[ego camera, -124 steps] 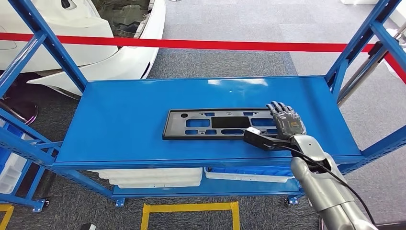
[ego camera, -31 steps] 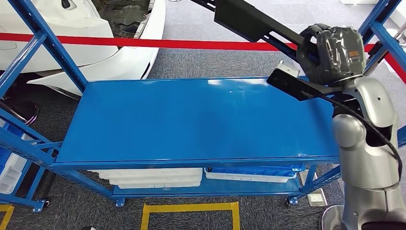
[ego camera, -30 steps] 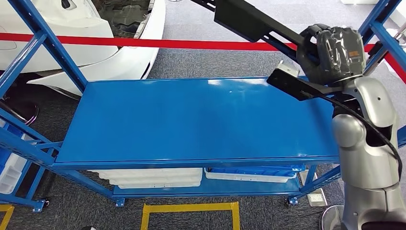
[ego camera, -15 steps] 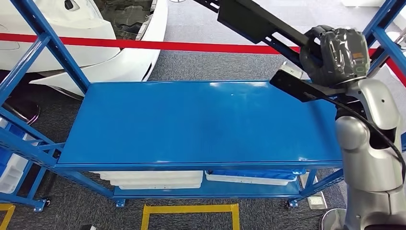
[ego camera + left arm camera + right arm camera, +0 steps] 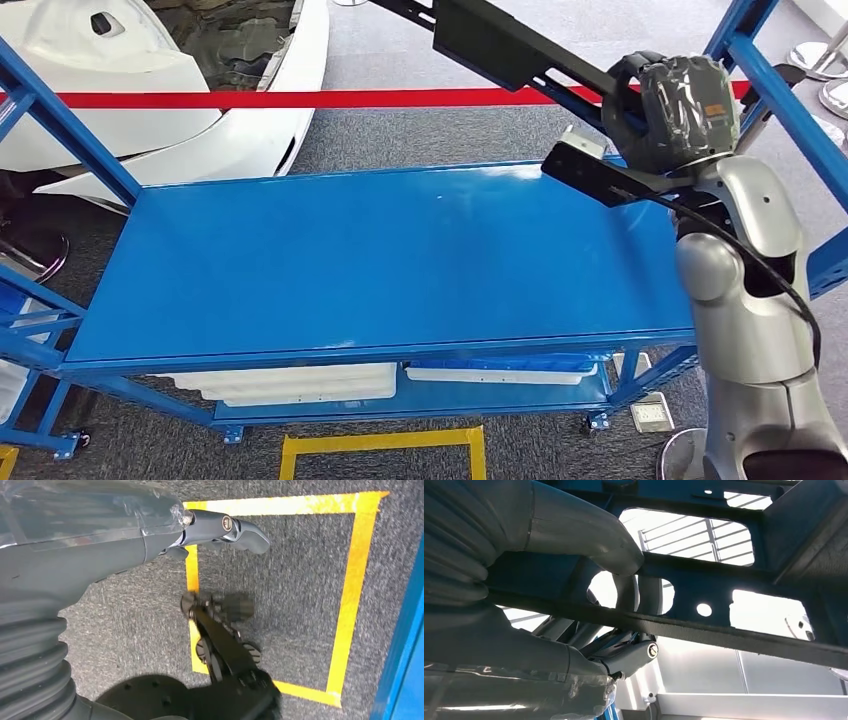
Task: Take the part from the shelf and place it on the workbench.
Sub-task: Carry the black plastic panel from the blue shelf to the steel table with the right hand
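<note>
While the left hand (image 5: 220,527) hangs over the floor, grip unclear, the right hand (image 5: 672,100) clasps the black part (image 5: 500,45), whose long axis runs toward ten o'clock above the blue shelf (image 5: 330,260), where it lay flat four seconds earlier.

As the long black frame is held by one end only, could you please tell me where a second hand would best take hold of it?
Probably a long bar near the free end of the frame, far from the right hand. Come from the robot's left, from below: the flat frame reaches out that way, and its openings let fingers wrap a bar.
</note>
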Robot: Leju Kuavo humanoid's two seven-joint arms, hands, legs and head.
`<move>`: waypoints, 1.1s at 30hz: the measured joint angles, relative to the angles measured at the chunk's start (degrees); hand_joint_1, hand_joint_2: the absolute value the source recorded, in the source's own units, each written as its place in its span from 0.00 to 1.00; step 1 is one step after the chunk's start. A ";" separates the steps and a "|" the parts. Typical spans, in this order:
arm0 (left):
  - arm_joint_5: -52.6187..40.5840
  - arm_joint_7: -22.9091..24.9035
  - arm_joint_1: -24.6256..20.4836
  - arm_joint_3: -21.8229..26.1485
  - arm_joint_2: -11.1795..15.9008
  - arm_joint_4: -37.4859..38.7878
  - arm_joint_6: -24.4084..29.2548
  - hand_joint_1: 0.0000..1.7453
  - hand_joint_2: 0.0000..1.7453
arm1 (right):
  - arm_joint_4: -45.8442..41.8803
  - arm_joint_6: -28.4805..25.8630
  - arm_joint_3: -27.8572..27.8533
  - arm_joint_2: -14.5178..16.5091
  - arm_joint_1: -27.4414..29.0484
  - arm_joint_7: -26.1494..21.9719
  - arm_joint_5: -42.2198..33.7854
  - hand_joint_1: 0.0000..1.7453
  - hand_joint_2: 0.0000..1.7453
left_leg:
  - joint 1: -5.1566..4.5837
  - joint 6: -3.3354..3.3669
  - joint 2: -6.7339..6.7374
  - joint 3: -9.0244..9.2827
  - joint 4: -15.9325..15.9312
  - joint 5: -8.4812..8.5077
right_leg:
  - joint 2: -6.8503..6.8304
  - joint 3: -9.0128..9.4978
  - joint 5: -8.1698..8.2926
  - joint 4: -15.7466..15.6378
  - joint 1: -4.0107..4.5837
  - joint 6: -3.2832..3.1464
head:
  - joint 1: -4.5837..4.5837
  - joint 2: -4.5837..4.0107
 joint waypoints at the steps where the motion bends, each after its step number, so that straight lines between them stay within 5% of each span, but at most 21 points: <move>1: -0.04 0.00 -0.01 0.00 0.00 0.00 -0.01 0.00 1.00 | 0.01 -0.05 0.00 0.00 -0.01 0.00 0.01 1.00 1.00 | -0.40 0.65 -0.01 0.20 -0.98 1.37 | 0.02 0.17 -0.11 0.00 0.37 -0.24 | -0.29 0.00; 4: -0.20 0.03 -0.15 -0.01 0.10 0.00 -0.04 0.00 1.00 | 0.03 -0.36 0.00 0.00 -0.13 -0.01 0.02 1.00 1.00 | -1.78 3.48 -0.13 4.23 -10.84 6.99 | 0.12 0.84 -0.44 -0.18 1.11 -0.71 | -0.45 0.00; 7: -0.43 0.09 -0.29 -0.02 0.27 0.00 -0.11 0.00 1.00 | 0.10 -0.68 0.01 0.00 -0.18 0.00 0.03 1.00 1.00 | -2.57 4.52 -0.14 5.53 -14.50 8.03 | 0.11 0.92 -0.22 -0.73 0.88 -0.26 | -0.20 0.00; 10: -0.50 0.14 -0.44 -0.03 0.39 0.00 -0.06 0.00 1.00 | 0.13 -0.76 0.02 -0.14 -0.15 0.03 0.05 1.00 1.00 | -1.95 4.53 0.13 7.05 -17.90 8.55 | -0.01 0.44 -1.41 0.41 0.89 0.48 | -0.29 0.00; 14: -0.54 0.23 -0.61 -0.04 0.32 0.00 -0.06 0.00 1.00 | 0.22 -0.83 0.02 -0.27 -0.09 0.01 0.03 1.00 1.00 | -1.51 4.52 0.31 7.49 -18.87 8.91 | -0.10 -4.88 -6.54 11.82 0.56 1.58 | 0.91 0.00; 16: -0.54 0.24 -0.60 -0.04 0.26 0.00 -0.06 0.00 1.00 | 0.32 -0.83 0.02 -0.29 0.11 0.03 0.03 1.00 1.00 | -1.18 4.19 0.32 7.32 -18.23 8.60 | -0.17 -4.97 -4.96 11.64 0.09 2.19 | 1.33 0.00; 19: -0.52 0.24 -0.62 -0.04 0.26 0.00 -0.06 0.00 1.00 | 0.40 -0.83 0.02 -0.33 0.04 -0.01 -0.01 1.00 1.00 | -0.69 3.00 0.24 6.72 -16.39 7.63 | -0.16 -0.48 -0.29 1.88 -0.37 2.77 | 2.20 0.00; 24: -0.48 0.22 -0.47 -0.05 0.30 0.01 -0.05 0.00 1.00 | 0.51 -0.80 0.02 -0.35 0.00 0.01 0.02 1.00 1.00 | -0.87 1.48 0.03 5.95 -15.00 6.95 | 0.17 -0.10 0.38 -0.15 -0.21 0.49 | 1.94 0.00; 26: -0.48 0.22 -0.43 -0.07 0.29 0.01 -0.05 0.00 1.00 | 0.51 -0.79 0.02 -0.35 -0.11 0.00 -0.01 1.00 1.00 | -0.77 0.97 0.06 4.66 -11.39 4.25 | 0.02 -0.22 0.73 -0.36 -0.36 -0.14 | 1.33 0.00; 29: -0.49 0.22 -0.34 -0.07 0.26 0.01 -0.05 0.00 1.00 | 0.55 -0.75 0.02 -0.35 -0.08 0.00 -0.01 1.00 1.00 | -0.71 0.59 0.08 0.79 -1.39 -0.79 | -0.13 -0.55 0.97 -0.35 -0.16 -0.50 | 0.18 0.00; 31: -0.54 0.22 -0.27 -0.07 0.25 0.00 -0.05 0.00 1.00 | 0.58 -0.73 0.02 -0.35 -0.07 0.00 0.00 1.00 1.00 | -0.77 0.91 0.07 1.38 -1.40 0.10 | -0.15 -0.65 1.06 -0.34 0.00 -0.57 | -0.32 0.00; 33: -0.57 0.23 -0.31 -0.07 0.26 0.00 -0.05 0.00 1.00 | 0.60 -0.68 0.02 -0.35 -0.10 0.00 -0.02 1.00 1.00 | -0.98 1.67 0.01 5.32 -8.74 3.50 | -0.14 -0.58 1.13 -0.38 0.09 -0.52 | -0.66 0.00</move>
